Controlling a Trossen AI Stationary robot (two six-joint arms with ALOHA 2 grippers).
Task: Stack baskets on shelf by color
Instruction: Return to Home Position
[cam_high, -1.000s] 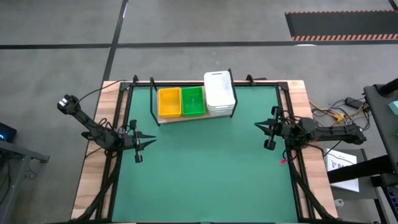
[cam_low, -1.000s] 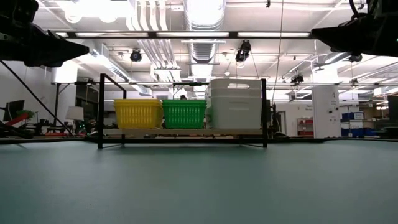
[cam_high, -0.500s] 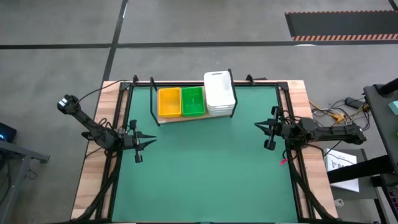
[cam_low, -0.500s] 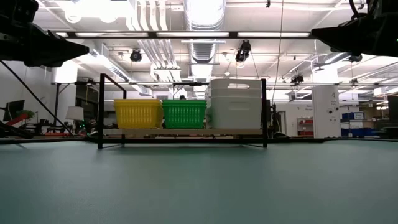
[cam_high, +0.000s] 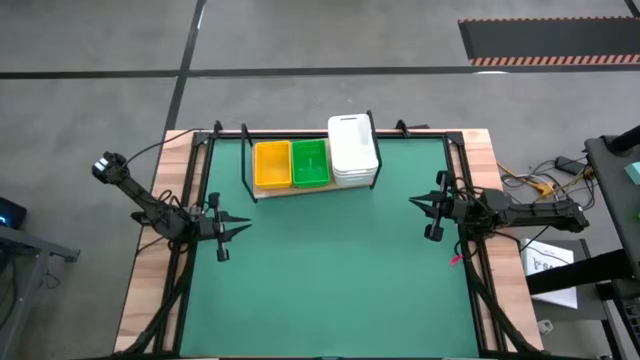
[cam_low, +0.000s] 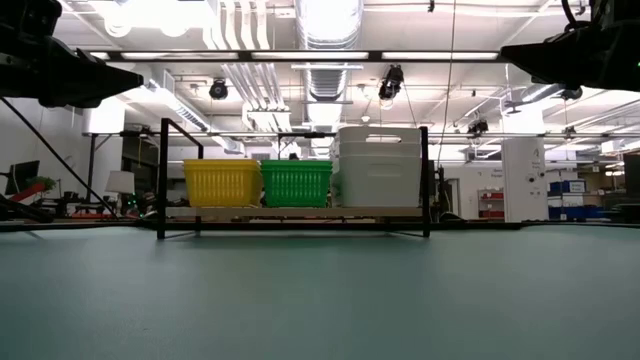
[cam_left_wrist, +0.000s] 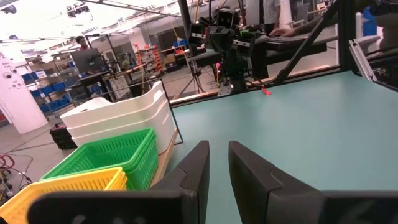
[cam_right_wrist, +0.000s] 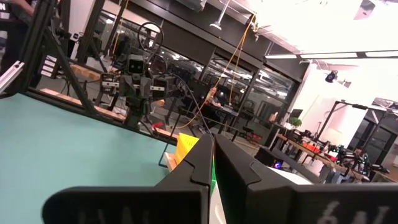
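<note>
On the shelf (cam_high: 300, 188) at the table's far edge stand three stacks of baskets: yellow (cam_high: 272, 163), green (cam_high: 310, 161) and the taller white one (cam_high: 353, 150). The low view shows the yellow (cam_low: 222, 182), green (cam_low: 296, 183) and white (cam_low: 379, 167) stacks resting by their bottoms on the wooden board (cam_low: 295, 212). My left gripper (cam_high: 243, 227) hovers near the table's left edge, shut down to a narrow slit and holding nothing. My right gripper (cam_high: 412, 203) hovers near the right edge, shut and holding nothing. Both point toward the table's middle.
The green mat (cam_high: 330, 270) stretches between the two grippers and in front of the shelf. The black table frame (cam_high: 190, 200) runs along the left and right edges. A small red object (cam_high: 455, 259) lies by the right edge. Cables and papers sit beyond the right side.
</note>
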